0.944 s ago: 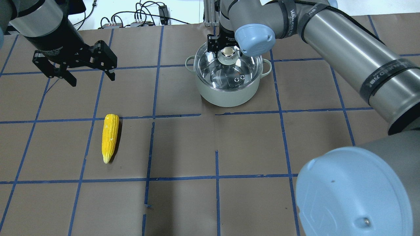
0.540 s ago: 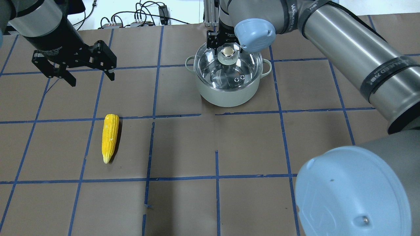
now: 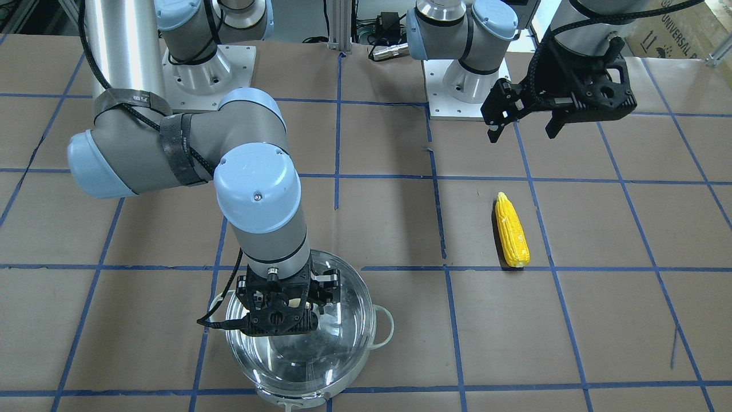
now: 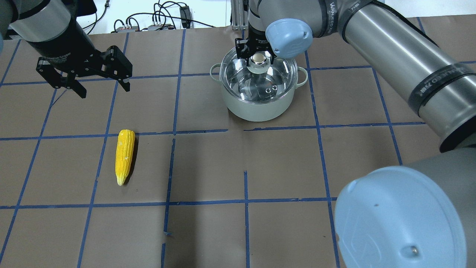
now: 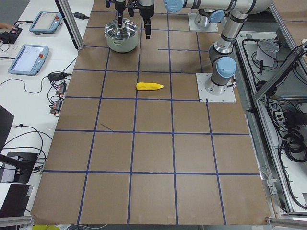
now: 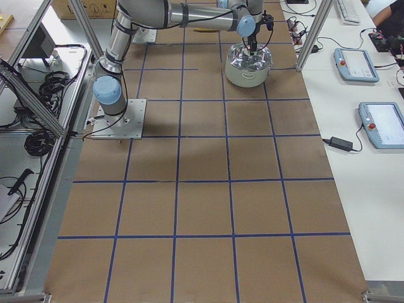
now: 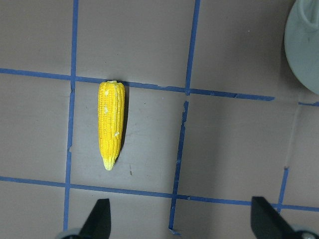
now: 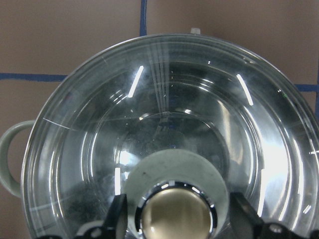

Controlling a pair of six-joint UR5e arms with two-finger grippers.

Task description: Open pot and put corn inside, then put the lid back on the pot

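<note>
The steel pot (image 4: 256, 108) stands at the far middle of the table with the clear glass lid (image 4: 260, 80) on it. My right gripper (image 4: 257, 58) is straight above the lid. In the right wrist view its fingers (image 8: 118, 219) are still closing on both sides of the pale knob (image 8: 175, 214). The lid rests on the pot. The yellow corn (image 4: 124, 156) lies flat on the table at the left, its point toward me. My left gripper (image 4: 105, 91) hangs open and empty above the table beyond the corn. The left wrist view shows the corn (image 7: 111, 124) below it.
The table is brown paper with blue tape grid lines (image 4: 245, 201). Cables and boxes (image 4: 160, 22) lie past the far edge. My right arm's elbow (image 4: 401, 219) fills the overhead view's lower right. Tablets (image 5: 29, 57) sit on a side bench.
My right gripper has stayed at the same height over the lid and its fingers have closed in on the knob. The left arm, corn and pot have not moved.
</note>
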